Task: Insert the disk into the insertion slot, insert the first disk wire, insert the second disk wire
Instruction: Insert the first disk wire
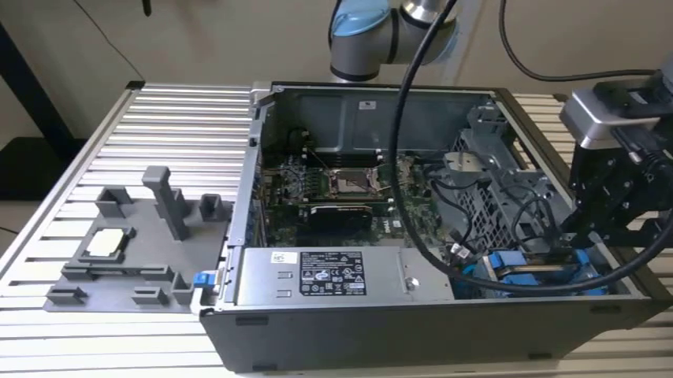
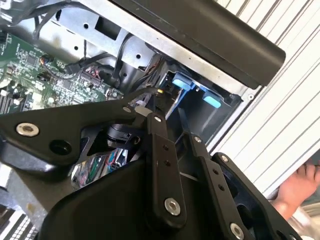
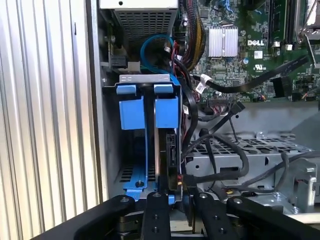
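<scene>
You've got the slatted table (image 1: 179, 110) carrying the open computer case (image 1: 315, 331), and your gripper (image 1: 584, 236) is hanging over the case's lower right corner in the exterior view. Its jaws are standing slightly open. In the first wrist view the disk (image 3: 166, 110) is sitting on edge inside the insertion slot (image 3: 145, 78), just beside a second blue carrier (image 3: 131, 112), with black wires (image 3: 190, 107) running close alongside it.
</scene>
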Tool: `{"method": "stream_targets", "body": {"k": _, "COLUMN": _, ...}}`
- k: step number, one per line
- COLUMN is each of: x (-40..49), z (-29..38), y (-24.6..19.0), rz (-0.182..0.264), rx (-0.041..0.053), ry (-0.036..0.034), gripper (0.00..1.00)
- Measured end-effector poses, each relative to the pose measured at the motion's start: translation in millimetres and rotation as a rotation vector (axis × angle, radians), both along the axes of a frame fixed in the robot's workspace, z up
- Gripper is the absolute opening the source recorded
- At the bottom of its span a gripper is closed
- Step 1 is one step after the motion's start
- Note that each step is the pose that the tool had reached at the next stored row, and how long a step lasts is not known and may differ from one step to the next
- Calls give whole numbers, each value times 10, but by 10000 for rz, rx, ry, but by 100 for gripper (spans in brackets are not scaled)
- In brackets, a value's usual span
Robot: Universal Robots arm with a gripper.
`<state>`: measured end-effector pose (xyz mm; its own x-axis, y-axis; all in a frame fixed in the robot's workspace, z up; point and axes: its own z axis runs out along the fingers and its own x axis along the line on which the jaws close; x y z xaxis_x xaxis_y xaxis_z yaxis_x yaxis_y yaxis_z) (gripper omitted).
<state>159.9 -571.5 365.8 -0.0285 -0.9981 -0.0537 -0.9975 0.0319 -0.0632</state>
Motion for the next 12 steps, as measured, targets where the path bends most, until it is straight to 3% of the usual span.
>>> {"method": "stream_targets", "body": {"k": 6, "x": 1, "z": 232, "y": 0, "rz": 1, "rx": 1, "ry": 0, "gripper": 27}}
{"method": "stream_targets", "body": {"k": 12, "x": 1, "z": 241, "y": 0, "rz": 1, "rx": 2, "ry": 0, "gripper": 27}}
